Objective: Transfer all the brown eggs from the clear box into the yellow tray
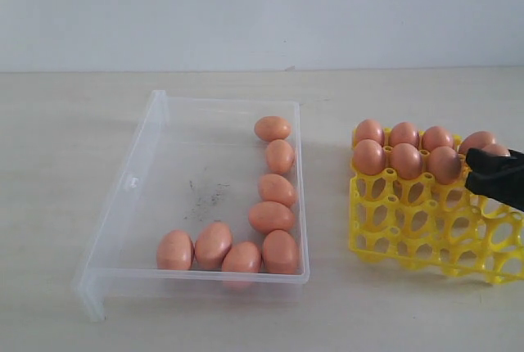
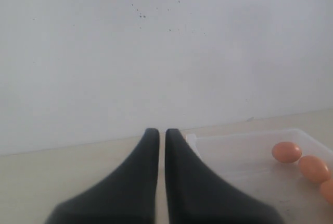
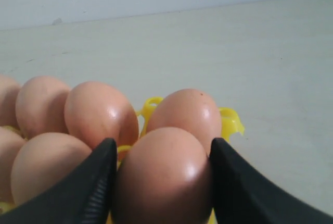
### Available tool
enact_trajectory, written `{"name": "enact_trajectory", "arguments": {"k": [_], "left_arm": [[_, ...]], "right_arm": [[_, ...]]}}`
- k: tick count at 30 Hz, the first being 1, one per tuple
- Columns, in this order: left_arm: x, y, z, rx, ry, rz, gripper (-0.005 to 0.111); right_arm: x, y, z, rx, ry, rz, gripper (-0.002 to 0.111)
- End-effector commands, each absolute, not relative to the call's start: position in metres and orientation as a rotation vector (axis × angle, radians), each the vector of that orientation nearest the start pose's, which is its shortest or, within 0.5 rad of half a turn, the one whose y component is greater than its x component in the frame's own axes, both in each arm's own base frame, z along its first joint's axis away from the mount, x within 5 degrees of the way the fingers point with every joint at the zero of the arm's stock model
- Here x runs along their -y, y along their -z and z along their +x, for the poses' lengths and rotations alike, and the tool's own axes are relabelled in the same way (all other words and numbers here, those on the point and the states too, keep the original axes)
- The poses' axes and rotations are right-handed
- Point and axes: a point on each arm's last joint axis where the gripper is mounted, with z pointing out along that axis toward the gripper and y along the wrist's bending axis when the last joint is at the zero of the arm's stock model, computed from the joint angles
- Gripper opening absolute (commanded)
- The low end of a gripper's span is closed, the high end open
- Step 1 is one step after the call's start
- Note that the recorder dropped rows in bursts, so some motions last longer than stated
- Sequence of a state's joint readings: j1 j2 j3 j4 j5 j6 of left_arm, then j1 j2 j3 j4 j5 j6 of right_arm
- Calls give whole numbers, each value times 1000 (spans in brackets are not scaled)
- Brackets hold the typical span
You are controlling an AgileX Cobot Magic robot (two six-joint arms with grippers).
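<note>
Beige table (image 1: pixel 49 205), right hand (image 3: pixel 161 147) with open fingers either side of brown egg (image 3: pixel 164 179)

I get soft, even, fairly bright light in all three views, with no hard beam. In the exterior view the worktop (image 1: pixel 49 164) looks pale and slightly washed out. The brown eggs (image 1: pixel 271 217) cast only faint, short shadows, and the clear box (image 1: pixel 123 205) shows milky glare along its near wall. The yellow tray (image 1: pixel 426 221) is saturated but not blown out. That view is sharp, with no bending at the edges that I can see.

In the left wrist view the left gripper (image 2: pixel 162 135) is a dark, blurred shape with no surface detail. In the right wrist view the right gripper (image 3: pixel 162 143) is equally black and soft. The nearest brown egg (image 3: pixel 164 177) is slightly out of focus and carries a small bright highlight.
</note>
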State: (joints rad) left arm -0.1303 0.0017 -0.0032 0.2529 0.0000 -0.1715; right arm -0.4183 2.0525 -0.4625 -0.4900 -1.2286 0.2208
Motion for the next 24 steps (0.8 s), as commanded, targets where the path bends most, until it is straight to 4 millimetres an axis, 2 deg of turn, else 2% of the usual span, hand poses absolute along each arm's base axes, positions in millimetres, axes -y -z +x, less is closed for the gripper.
{"name": "enact_trajectory", "arguments": {"k": [1, 7, 9, 11, 12, 13, 14, 15, 18, 19, 20, 21, 22, 23, 24], "left_arm": [[8, -213, 56, -1475, 46, 162, 4], [8, -213, 56, -1475, 46, 162, 4], [8, -213, 56, -1475, 46, 162, 4], [8, -213, 56, -1475, 46, 162, 4], [8, -213, 56, -1475, 46, 162, 4], [8, -213, 56, -1475, 46, 162, 4], [8, -213, 56, -1475, 46, 162, 4], [8, -213, 56, -1475, 46, 162, 4], [8, -213, 56, -1475, 46, 162, 4], [8, -213, 56, -1475, 46, 162, 4], [8, -213, 56, -1475, 46, 162, 4], [8, -213, 56, -1475, 46, 162, 4], [8, -213, 56, -1475, 46, 162, 4], [8, -213, 56, -1475, 46, 162, 4], [8, -213, 56, -1475, 46, 162, 4]], "right_arm": [[79, -80, 274, -1857, -178, 154, 64], [81, -80, 274, -1855, -175, 175, 66], [84, -88, 275, -1825, -149, 189, 66], [85, -112, 274, -1754, -110, 188, 66], [82, -131, 269, -1703, -110, 156, 66], [80, -139, 268, -1682, -118, 141, 66], [73, -155, 264, -1643, -166, 84, 66], [68, -162, 263, -1629, -196, 35, 66], [42, -181, 256, -1599, -320, -227, 66], [26, -188, 257, -1578, -379, -351, 62], [6, -193, 257, -1557, -454, -500, 56], [-15, -200, 259, -1514, -516, -643, 45], [-37, -205, 262, -1487, -562, -721, 36], [-59, -200, 271, -1592, -513, -813, 26], [-67, -195, 276, -1683, -448, -852, 22]]}}
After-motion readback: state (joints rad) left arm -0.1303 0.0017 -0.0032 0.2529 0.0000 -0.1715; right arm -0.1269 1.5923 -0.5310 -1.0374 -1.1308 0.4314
